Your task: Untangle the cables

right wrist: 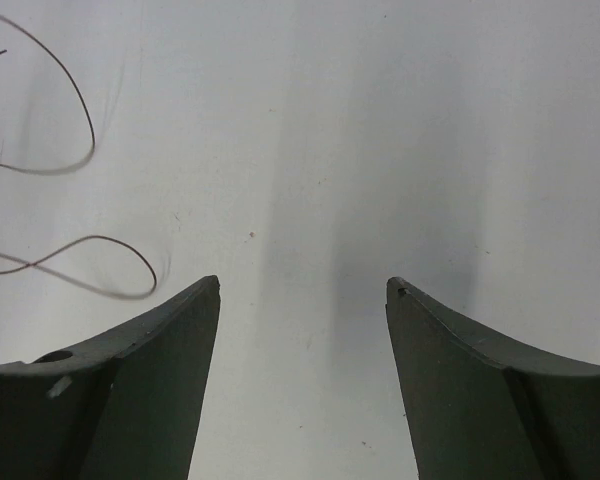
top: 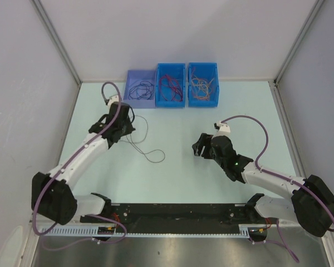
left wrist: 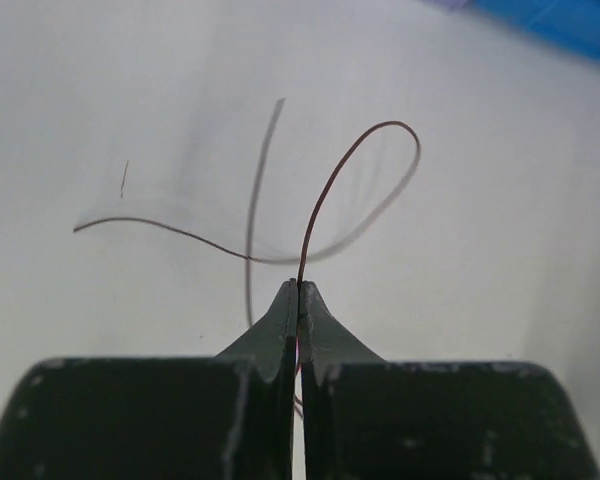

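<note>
Pale-green table [top: 211, 183], grey walls [top: 172, 33] | 3 bins [top: 171, 104] far edge | L tool [left wrist: 298, 284] pinching thin cable [left wrist: 390, 123]; R tool [right wrist: 303, 280] spread

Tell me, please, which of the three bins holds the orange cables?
The rightmost blue bin holds the orange cables; the middle blue bin has red cables, the lavender left bin black cables.

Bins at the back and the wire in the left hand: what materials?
Lavender bin, middle blue bin, right blue bin: likely moulded plastic, flat uniform colour, thin walls. Wire pinched in left hand: thin, dark, probably plastic-insulated; holds springy loops. Core not visible.
</note>
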### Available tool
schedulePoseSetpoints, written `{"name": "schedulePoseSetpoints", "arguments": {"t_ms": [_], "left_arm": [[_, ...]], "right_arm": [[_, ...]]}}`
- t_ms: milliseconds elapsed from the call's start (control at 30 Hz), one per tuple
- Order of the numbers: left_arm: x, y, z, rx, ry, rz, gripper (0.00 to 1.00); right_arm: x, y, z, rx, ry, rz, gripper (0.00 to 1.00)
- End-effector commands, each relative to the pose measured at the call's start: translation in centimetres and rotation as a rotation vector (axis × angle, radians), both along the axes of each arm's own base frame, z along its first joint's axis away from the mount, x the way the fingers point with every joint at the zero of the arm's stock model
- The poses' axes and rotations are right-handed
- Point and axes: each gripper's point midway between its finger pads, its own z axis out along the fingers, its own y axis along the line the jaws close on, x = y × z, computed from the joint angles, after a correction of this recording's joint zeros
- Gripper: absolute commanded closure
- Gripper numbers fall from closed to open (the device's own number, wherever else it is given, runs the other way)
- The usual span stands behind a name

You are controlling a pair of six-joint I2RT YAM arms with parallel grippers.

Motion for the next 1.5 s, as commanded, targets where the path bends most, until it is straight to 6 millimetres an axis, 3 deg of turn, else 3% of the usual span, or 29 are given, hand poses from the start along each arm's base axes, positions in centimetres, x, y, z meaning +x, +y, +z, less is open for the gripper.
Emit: {"name": "schedulePoseSetpoints", "arguments": {"t_ms": [0,67,267,333,367,433,467,533,667,733,767,833,867,900,933,967,1000,1033,1133,1267,1300,1400,1467], "left_arm": [[0.5,-0.1,6.6,-0.018,-0.136,-0.016,1.0],[0.6,-0.1,8.3,-0.024,-0.169,-0.025,1.0],[2.1,-0.5,15.7,-0.054,-0.343,-0.041,1.0],[2.7,-0.5,17.0,-0.046,-0.367,-0.046,1.0],[3.0,-0.6,18.9,-0.054,-0.406,-0.044,1.0],[3.9,-0.8,20.2,-0.045,-0.427,-0.045,1.0],[4.3,-0.8,22.6,-0.054,-0.474,-0.042,1.0],[5.0,-0.8,24.5,-0.046,-0.506,-0.039,1.0],[7.7,-1.2,30.1,-0.064,-0.611,-0.031,1.0],[8.8,-1.3,31.6,-0.069,-0.642,-0.03,1.0],[9.1,-1.1,34.0,-0.097,-0.696,-0.032,1.0],[11.4,-1.0,34.2,-0.105,-0.702,-0.026,1.0],[11.4,-1.0,37.0,-0.133,-0.762,-0.031,1.0],[13.2,-1.4,36.4,-0.137,-0.749,-0.034,1.0],[13.7,-1.2,37.4,-0.145,-0.777,-0.033,1.0],[13.7,-1.2,40.0,-0.163,-0.843,-0.035,1.0],[14.8,-1.4,39.9,-0.159,-0.852,-0.037,1.0],[15.2,-1.2,41.8,-0.174,-0.926,-0.032,1.0],[17.0,-1.0,43.9,-0.199,-1.055,-0.03,1.0],[21.0,-0.8,42.8,-0.229,-1.105,-0.028,1.0],[22.9,-0.6,41.0,-0.224,-1.079,-0.02,1.0],[25.1,-0.1,39.0,-0.201,-1.07,0.015,1.0],[27.0,-0.2,36.2,-0.174,-1.03,0.029,1.0]], "right_arm": [[0.7,0.1,1.2,0.022,-0.045,-0.012,0.28],[0.7,0.1,1.2,0.025,-0.045,-0.011,0.28],[0.7,0.1,1.2,0.025,-0.045,-0.014,0.28],[0.7,0.1,1.3,0.025,-0.045,-0.011,0.28],[0.6,0.1,1.2,0.024,-0.042,-0.013,0.28],[0.7,0.1,1.2,0.024,-0.044,-0.012,0.28],[0.7,0.1,1.2,0.024,-0.042,-0.013,0.28],[0.7,0.1,1.2,0.024,-0.042,-0.013,0.28],[0.7,0.1,1.1,0.024,-0.041,-0.015,0.28],[0.8,0.1,1.1,0.024,-0.041,-0.017,0.28],[0.7,0.1,1.1,0.023,-0.042,-0.017,0.28],[0.7,0.1,1.0,0.022,-0.042,-0.014,0.28],[0.8,0.1,1.0,0.022,-0.041,-0.016,0.28],[0.7,0.1,1.1,0.024,-0.041,-0.015,0.28],[0.7,0.2,1.1,0.023,-0.043,-0.014,0.28],[0.7,0.2,1.1,0.023,-0.043,-0.014,0.28],[0.7,0.2,1.0,0.022,-0.042,-0.014,0.28],[0.8,0.1,0.9,0.02,-0.042,-0.016,0.28],[0.8,0.3,1.1,0.021,-0.046,-0.011,0.28],[0.8,0.3,1.0,0.021,-0.045,-0.008,0.28],[0.8,0.3,0.9,0.018,-0.044,-0.009,0.28],[0.8,0.4,1.0,0.021,-0.046,-0.005,0.28],[0.7,0.4,0.9,0.019,-0.046,-0.004,0.28]]}}
